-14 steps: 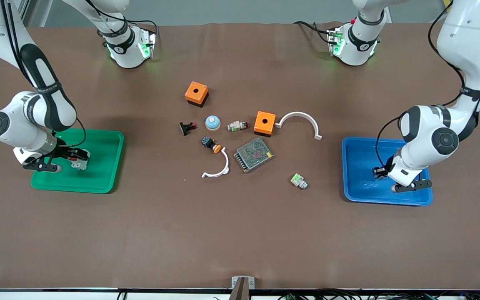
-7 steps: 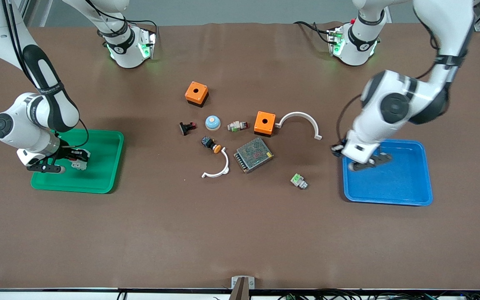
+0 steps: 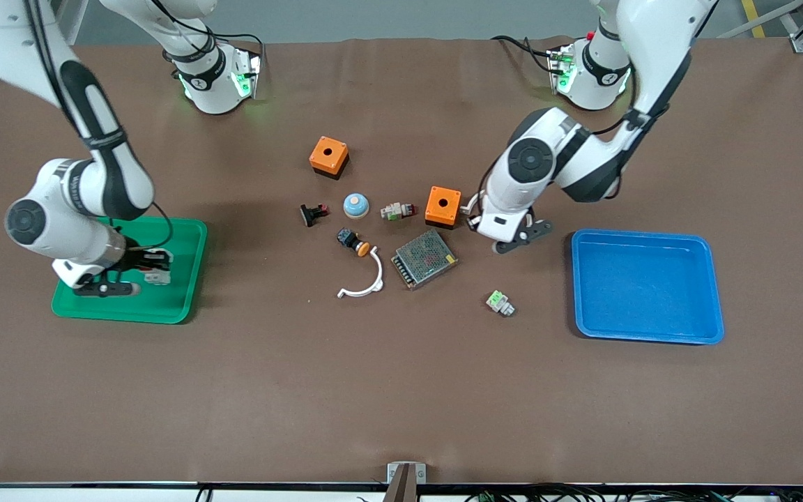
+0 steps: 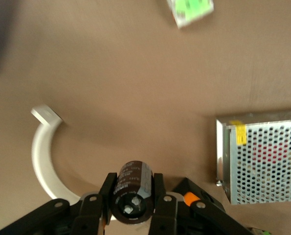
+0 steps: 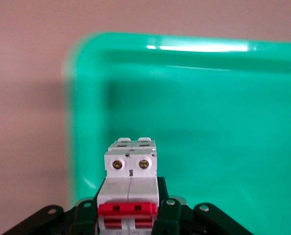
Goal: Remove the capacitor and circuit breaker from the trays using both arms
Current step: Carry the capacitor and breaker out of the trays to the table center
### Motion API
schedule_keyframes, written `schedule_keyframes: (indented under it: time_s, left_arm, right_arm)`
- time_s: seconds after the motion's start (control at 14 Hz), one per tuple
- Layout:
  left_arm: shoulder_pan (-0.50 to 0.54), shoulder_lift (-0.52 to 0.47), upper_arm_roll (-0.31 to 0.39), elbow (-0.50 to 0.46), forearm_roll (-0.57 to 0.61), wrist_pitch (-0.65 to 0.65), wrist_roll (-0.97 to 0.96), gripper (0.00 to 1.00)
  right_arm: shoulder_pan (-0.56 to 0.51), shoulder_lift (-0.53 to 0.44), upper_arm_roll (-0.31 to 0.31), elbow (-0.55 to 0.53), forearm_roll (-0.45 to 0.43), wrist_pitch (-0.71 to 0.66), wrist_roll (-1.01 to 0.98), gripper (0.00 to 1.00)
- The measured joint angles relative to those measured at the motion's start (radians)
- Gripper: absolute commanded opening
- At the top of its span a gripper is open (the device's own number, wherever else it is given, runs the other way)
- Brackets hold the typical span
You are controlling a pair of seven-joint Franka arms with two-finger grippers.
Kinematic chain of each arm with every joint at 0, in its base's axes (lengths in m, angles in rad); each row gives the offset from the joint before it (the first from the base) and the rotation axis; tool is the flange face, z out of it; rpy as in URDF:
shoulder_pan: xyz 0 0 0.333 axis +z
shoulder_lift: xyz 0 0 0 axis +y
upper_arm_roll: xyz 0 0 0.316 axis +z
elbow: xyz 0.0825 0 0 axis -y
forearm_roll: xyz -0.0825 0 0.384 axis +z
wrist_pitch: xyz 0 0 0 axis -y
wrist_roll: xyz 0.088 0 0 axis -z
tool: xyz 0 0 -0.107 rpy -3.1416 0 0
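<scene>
Between the left end effector's (image 4: 133, 208) fingers sits the capacitor (image 4: 131, 192), a small black cylinder clamped upright in the air over the bare desk (image 3: 401, 390), above a white curved bracket (image 4: 43, 155) and beside a metal mesh box (image 3: 424, 259). The blue tray (image 3: 712, 333) it belongs to now lies empty toward the left arm's end.

The right end effector (image 5: 128, 218) is clamped on the circuit breaker (image 5: 129, 183), a white block with a red lever, held just over the green tray (image 3: 185, 279).

Risks, as a judgement: the round capacitor could roll or slip from a narrow pinch and drop onto the bracket or mesh box below. The breaker is gripped low near its lever and could tilt or catch the tray rim on the way out.

Counts: two arms, two trays, one capacitor, one circuit breaker, two orange boxes (image 3: 328, 155), two white curved brackets, one mesh box.
</scene>
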Motion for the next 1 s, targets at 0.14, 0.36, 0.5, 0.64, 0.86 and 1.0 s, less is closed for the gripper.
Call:
schedule_keyframes:
  time_s: [0.14, 0.36, 0.5, 0.64, 0.86, 1.0]
  left_arm:
    - [-0.015, 0.029, 0.002, -0.011, 0.067, 0.006, -0.055, 0.01]
    - [-0.007, 0.072, 0.011, -0.029, 0.132, 0.018, -0.088, 0.02]
    - [0.01, 0.108, 0.017, -0.032, 0.14, 0.064, -0.091, 0.17]
    - [0.021, 0.133, 0.02, -0.032, 0.141, 0.093, -0.091, 0.9]
    - [0.025, 0.138, 0.039, -0.022, 0.142, 0.103, -0.091, 1.0]
    - [0.043, 0.122, 0.04, 0.007, 0.147, 0.105, -0.091, 1.0]
  right_arm:
    - [0.146, -0.021, 0.006, 0.025, 0.023, -0.016, 0.164, 0.0]
    - [0.361, 0.002, 0.01, 0.086, 0.033, -0.015, 0.433, 0.0]
    - [0.46, 0.055, 0.009, 0.138, 0.035, -0.004, 0.555, 0.0]
    - [0.522, 0.118, 0.008, 0.174, 0.035, 0.037, 0.638, 0.0]
    - [0.566, 0.197, 0.006, 0.195, 0.035, 0.104, 0.691, 0.0]
    - [0.578, 0.227, 0.006, 0.203, 0.035, 0.125, 0.704, 0.0]
